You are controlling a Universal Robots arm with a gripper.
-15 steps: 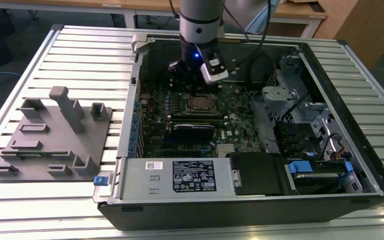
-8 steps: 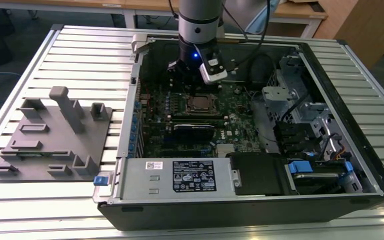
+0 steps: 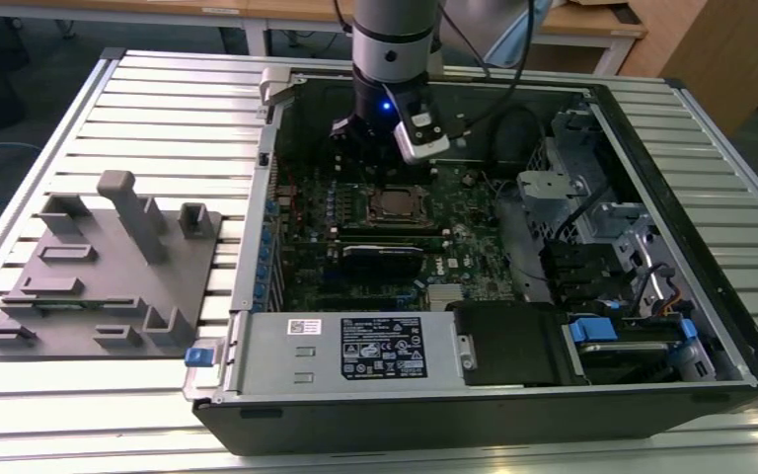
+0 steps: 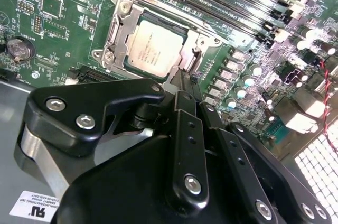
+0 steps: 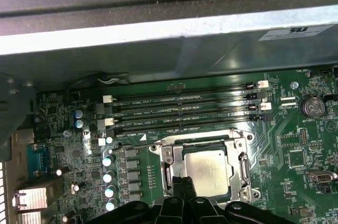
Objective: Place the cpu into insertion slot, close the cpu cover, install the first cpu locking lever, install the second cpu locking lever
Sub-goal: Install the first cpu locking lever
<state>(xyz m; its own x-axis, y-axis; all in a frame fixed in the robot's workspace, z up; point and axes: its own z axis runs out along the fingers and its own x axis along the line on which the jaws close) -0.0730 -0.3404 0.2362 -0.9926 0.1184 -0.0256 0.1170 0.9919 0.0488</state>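
Green motherboard (image 4: 53, 34) background: matte silvery square cpu (image 4: 156, 49) seated in metal-rimmed insertion slot (image 4: 115, 38) (black claw (image 4: 181, 81) pressed together alongside).

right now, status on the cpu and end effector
Status: end effector shut, tips at the insertion slot edge. The cpu seated, cpu cover down over it. Nothing in the way.

An open computer case (image 3: 485, 420) lies on a slatted metal table (image 3: 155, 99). A robot arm (image 3: 393, 39) reaches down into it from above, and its dark lower end, with a small blue light, hangs over the green circuit board (image 3: 307, 202), close above the square socket (image 3: 393, 204). A silver power supply box (image 3: 280, 363) with a label sits along the case's near edge. On the exterior view's left, a grey moulded fixture (image 3: 103, 272) with upright posts rests on the table, apart from the case.
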